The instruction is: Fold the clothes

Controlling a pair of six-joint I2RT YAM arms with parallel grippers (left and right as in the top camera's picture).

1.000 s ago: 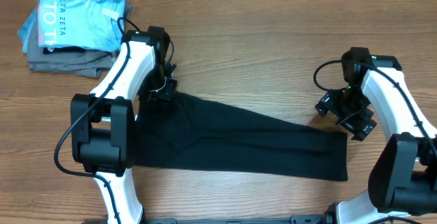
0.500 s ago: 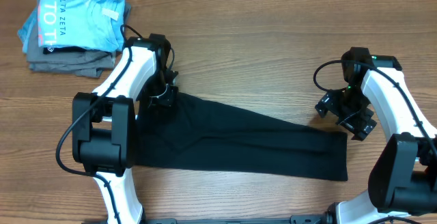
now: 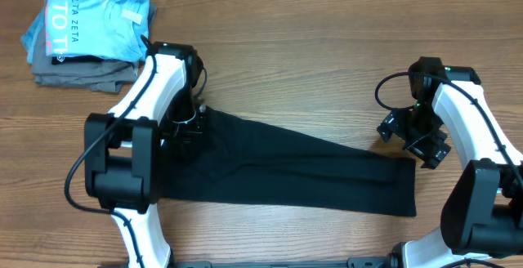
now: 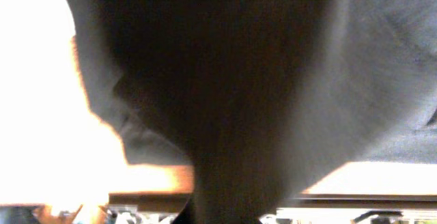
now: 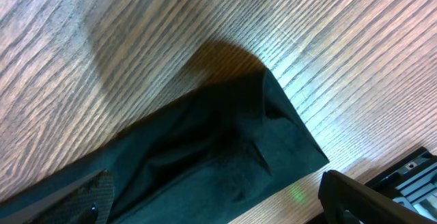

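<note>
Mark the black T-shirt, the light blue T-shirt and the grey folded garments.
black T-shirt (image 3: pixel 310 174): overhead view, middle of the flat strip.
light blue T-shirt (image 3: pixel 102 23): overhead view, top face right of the lettering.
grey folded garments (image 3: pixel 82 73): overhead view, near edge at the stack's bottom.

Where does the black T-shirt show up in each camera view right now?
Overhead: the black T-shirt lies as a long folded band across the middle of the table.
Left wrist: its blurred dark fabric fills most of the frame.
Right wrist: one folded end sits at lower centre.
Shared landmark: the wood-grain table bordering the shirt's edge in all three.
</note>
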